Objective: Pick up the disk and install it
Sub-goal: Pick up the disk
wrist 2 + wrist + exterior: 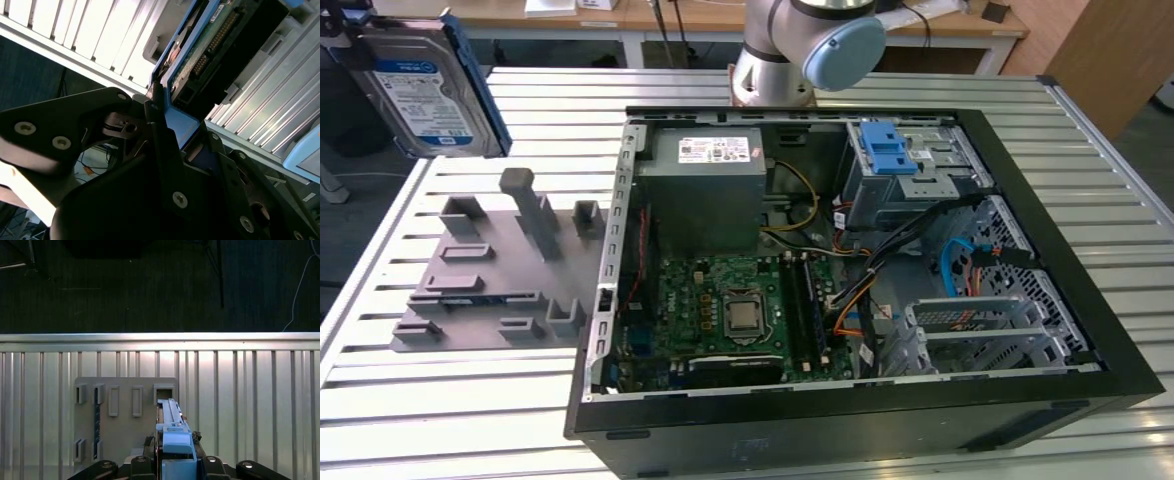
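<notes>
Ribbed aluminium tabletop (480, 420) carries an open computer case (854, 405) across the centre and right of the exterior view, and a grey slotted fixture (494, 275) at middle left. The disk (427, 95) hangs on edge in the upper left of that frame, lifted off the tabletop and well apart from the case. In both wrist views the gripper (181, 127) is clamped on the disk's blue carrier rail, with a black finger (156, 125) pressed against each side.
</notes>
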Tool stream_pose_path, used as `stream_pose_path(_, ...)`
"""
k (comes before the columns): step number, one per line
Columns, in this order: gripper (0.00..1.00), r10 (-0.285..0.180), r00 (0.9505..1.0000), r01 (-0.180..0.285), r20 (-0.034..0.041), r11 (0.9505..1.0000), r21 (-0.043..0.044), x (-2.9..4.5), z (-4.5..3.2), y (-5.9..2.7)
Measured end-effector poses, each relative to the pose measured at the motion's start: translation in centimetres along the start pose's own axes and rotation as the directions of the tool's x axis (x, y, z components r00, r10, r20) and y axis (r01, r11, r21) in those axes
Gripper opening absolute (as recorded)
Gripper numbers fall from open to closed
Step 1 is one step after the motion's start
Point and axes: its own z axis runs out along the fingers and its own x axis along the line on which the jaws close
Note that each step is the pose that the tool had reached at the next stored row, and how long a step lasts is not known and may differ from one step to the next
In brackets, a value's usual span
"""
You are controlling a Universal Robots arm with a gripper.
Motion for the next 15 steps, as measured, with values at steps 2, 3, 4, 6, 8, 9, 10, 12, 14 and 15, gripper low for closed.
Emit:
stream_pose_path(2, 0.36, 0.000, 1.0000, 0.000, 0.0000, 1.0000, 0.0001, 0.00, -0.21, 0.00)
stream_pose_path(3, 0.36, 0.000, 1.0000, 0.000, 0.0001, 1.0000, 0.0001, 0.00, -0.32, 0.01)
stream_pose_path(4, 0.36, 0.000, 1.0000, 0.000, 0.0001, 1.0000, 0.0001, 0.00, -0.45, 0.01)
stream_pose_path(6, 0.36, 0.000, 1.0000, 0.000, 0.0001, 1.0000, 0.0002, 0.00, -0.63, 0.01)
stream_pose_path(8, 0.36, 0.000, 1.0000, 0.000, 0.0000, 1.0000, 0.0001, 0.00, -0.82, 0.01)
stream_pose_path(9, 0.36, 0.000, 1.0000, 0.000, 0.0001, 1.0000, 0.0001, 0.00, -0.91, 0.01)
stream_pose_path(10, 0.36, 0.000, 1.0000, 0.000, 0.0000, 1.0000, 0.0000, 0.00, -1.01, 0.01)
stream_pose_path(12, 0.36, 0.000, 1.0000, 0.000, 0.0000, 1.0000, 0.0001, 0.00, -1.24, 0.02)
stream_pose_path(14, 0.36, 0.000, 1.0000, 0.000, 0.0001, 1.0000, 0.0002, 0.00, -1.50, 0.02)
stream_pose_path(15, 0.36, 0.000, 1.0000, 0.000, 0.0001, 1.0000, 0.0002, 0.00, -1.60, 0.02)
